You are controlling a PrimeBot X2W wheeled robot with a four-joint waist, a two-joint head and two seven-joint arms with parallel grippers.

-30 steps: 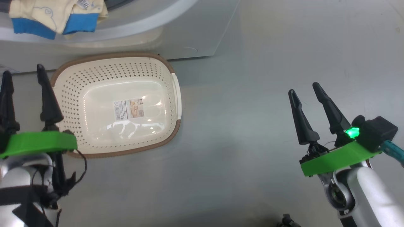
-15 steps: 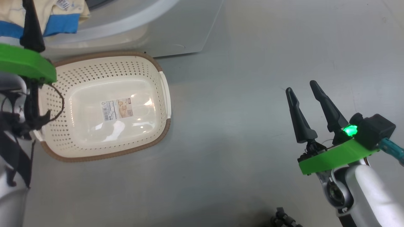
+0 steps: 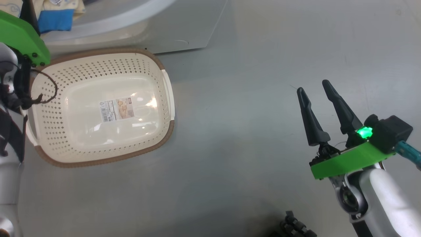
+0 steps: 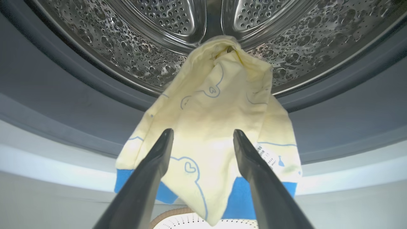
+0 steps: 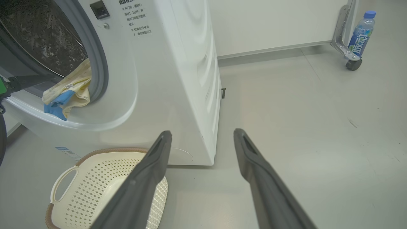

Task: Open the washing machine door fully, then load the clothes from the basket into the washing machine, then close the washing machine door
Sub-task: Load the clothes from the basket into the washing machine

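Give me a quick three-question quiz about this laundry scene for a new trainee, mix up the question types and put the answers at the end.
1. True or false: the basket is empty.
2. Fill in: the left gripper and the right gripper both have their jaws ____.
3. Where is the cream-yellow garment? A, in the basket. B, draped over the lower lip of the washing machine opening, part hanging outside. C, pinched in the right gripper.
Key: 1 true; 2 open; 3 B.
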